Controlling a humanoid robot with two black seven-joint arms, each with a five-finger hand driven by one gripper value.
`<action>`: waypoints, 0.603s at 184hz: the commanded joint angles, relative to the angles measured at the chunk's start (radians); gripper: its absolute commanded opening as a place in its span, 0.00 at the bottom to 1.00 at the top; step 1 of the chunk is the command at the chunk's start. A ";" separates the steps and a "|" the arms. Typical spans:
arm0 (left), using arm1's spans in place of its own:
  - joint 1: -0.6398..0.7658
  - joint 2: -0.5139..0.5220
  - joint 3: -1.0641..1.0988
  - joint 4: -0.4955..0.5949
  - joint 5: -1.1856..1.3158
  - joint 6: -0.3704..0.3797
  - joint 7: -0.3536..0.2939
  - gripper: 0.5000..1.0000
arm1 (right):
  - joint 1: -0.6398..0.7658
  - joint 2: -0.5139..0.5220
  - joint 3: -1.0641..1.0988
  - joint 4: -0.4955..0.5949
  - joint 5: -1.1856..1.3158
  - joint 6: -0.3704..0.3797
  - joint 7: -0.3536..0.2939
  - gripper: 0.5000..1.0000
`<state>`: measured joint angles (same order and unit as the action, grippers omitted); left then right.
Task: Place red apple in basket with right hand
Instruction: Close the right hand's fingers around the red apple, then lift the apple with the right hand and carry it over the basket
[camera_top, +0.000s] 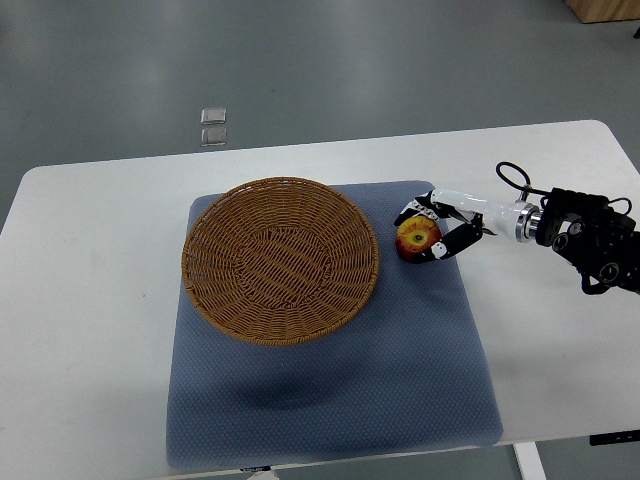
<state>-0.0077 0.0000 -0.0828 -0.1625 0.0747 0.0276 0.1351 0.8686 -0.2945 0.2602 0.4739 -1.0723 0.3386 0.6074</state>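
Observation:
A red and yellow apple (416, 238) lies on the blue-grey mat (420, 340), just right of the round wicker basket (280, 258). My right hand (430, 230) comes in from the right edge and its white and black fingers (452, 246) curl around the apple from the right side, above and below it. The apple sits outside the basket, close to its right rim. The basket holds nothing. My left arm does not show.
The mat lies on a white table (90, 300) whose front edge runs along the bottom. Grey floor lies beyond the table's far edge, with two small square floor plates (213, 126). A wooden piece (605, 10) shows at the top right corner.

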 joint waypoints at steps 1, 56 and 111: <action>0.000 0.000 0.000 0.000 -0.001 0.000 0.000 1.00 | 0.013 0.001 0.011 0.000 0.003 -0.015 0.003 0.08; 0.000 0.000 -0.002 0.000 -0.001 0.000 0.000 1.00 | 0.130 0.034 0.030 0.002 0.028 -0.021 0.004 0.07; 0.000 0.000 -0.002 0.000 0.000 0.000 0.000 1.00 | 0.227 0.182 -0.004 0.046 0.009 -0.006 -0.009 0.14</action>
<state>-0.0075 0.0000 -0.0844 -0.1625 0.0749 0.0276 0.1347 1.0713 -0.1885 0.2764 0.5048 -1.0519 0.3273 0.6031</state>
